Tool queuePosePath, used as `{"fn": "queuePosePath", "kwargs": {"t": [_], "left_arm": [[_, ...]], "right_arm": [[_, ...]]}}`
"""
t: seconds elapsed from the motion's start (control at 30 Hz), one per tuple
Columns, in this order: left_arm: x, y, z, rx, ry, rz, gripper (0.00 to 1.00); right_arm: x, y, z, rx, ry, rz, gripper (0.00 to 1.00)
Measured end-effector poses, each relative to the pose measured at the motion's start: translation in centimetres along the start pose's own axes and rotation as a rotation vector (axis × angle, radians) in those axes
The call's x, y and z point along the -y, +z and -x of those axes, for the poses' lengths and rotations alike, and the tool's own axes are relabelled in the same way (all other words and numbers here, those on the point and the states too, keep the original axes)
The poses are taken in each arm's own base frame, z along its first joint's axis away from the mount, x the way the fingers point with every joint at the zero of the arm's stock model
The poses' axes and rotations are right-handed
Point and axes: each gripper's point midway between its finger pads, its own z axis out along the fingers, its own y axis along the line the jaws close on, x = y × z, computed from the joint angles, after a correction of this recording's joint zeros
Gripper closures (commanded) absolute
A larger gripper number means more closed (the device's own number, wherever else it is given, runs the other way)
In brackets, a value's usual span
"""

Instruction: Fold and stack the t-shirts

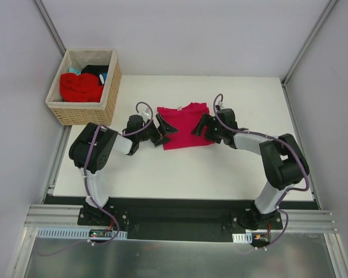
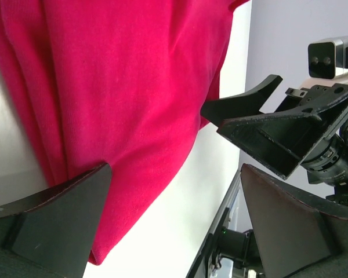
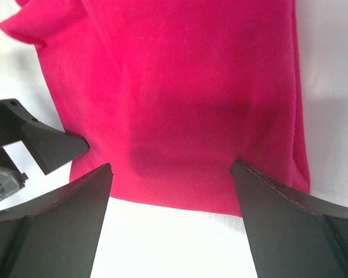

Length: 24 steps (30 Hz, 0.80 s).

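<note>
The folded crimson-pink t-shirt lay near the middle of the tabletop, between the left gripper and the right gripper, each with jaws spread wide and holding nothing.

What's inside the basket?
A bright red t-shirt lies on top in the basket, with bits of black cloth and teal cloth peeking out behind it. Anything underneath the red one is covered.

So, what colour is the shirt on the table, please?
The shirt is crimson-pink, clearest in the right wrist view.
</note>
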Motion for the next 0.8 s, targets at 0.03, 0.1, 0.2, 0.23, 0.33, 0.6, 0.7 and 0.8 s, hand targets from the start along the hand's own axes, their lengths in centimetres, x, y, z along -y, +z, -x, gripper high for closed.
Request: {"fn": "queuePosePath", "kwargs": {"t": [0.03, 0.1, 0.2, 0.23, 0.33, 0.6, 0.7, 0.8], "left_arm": [[-0.1, -0.3, -0.3, -0.001, -0.002, 0.003, 0.02], [-0.4, -1.1, -1.3, 0.002, -0.001, 0.009, 0.01], [-0.6, -2.2, -2.9, -0.002, 0.006, 0.011, 0.02], [-0.7, -2.5, -3.5, -0.003, 0.009, 0.012, 0.02], [-0.9, -3.2, -4.9, -0.003, 0.021, 0.004, 0.01], [-0.9, -5.3, -9.8, -0.03, 0.039, -0.029, 0.02], [-0.9, -6.4, -11.5, -0.053, 0.034, -0.03, 0.02], [-1.0, -7.4, -12.7, -0.066, 0.031, -0.03, 0.02]], "right_arm": [[-0.2, -0.2, -0.5, -0.002, -0.005, 0.006, 0.11], [-0.5, -0.8, -1.7, -0.006, -0.018, 0.016, 0.11], [-0.8, -1.7, -3.4, -0.011, -0.032, 0.024, 0.11], [-0.9, -1.9, -3.9, -0.01, -0.033, 0.027, 0.11], [-0.9, -2.9, -5.1, -0.006, -0.039, 0.03, 0.11], [-0.3, -7.2, -10.5, -0.02, -0.071, -0.006, 0.1], [0.2, -8.9, -12.5, -0.034, -0.079, -0.024, 0.1], [0.5, -10.4, -14.1, -0.049, -0.093, -0.041, 0.1]]}}
